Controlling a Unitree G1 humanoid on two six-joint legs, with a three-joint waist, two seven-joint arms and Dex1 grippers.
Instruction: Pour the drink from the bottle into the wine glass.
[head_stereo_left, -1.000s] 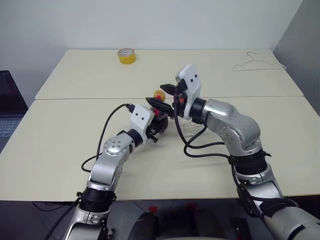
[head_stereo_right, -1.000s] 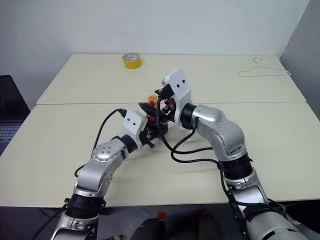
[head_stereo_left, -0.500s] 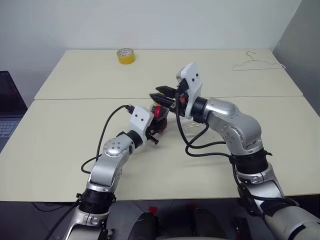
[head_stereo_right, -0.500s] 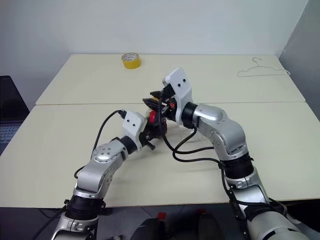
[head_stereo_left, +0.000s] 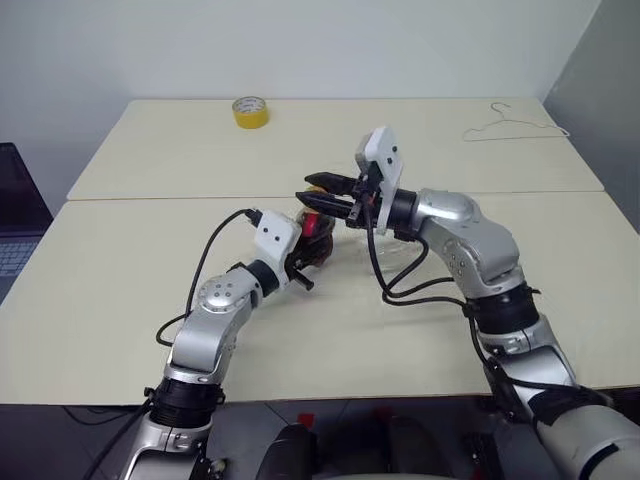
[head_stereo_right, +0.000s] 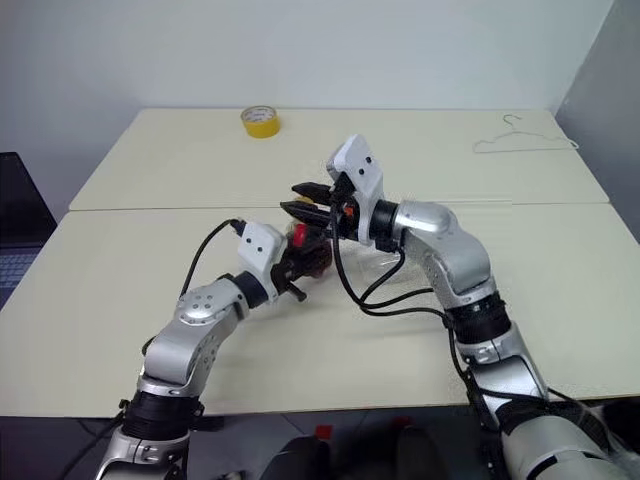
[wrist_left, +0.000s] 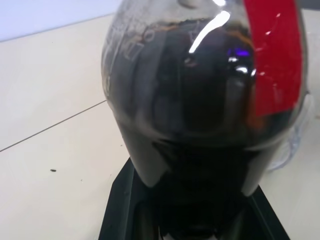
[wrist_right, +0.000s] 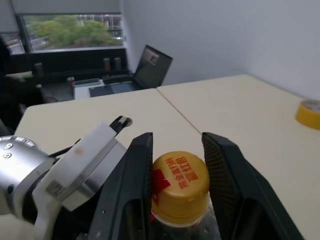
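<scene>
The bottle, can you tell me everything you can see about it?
The bottle is small, round and clear, like plastic, and nearly full of a dark brown drink. It has a red label and a yellow cap with red writing. It stands upright just above the table. The left gripper is shut on its body, and the right gripper has a finger on each side of the cap.

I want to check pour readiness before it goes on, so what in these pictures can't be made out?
- Wine glass: in the head views the right arm covers most of it; empty or not, cannot tell.
- Bottle: the left wrist view's top edge cuts off its neck.
- Yellow cap: between the right gripper fingers; contact unclear.
- Left gripper: the bottle hides its fingertips.
</scene>
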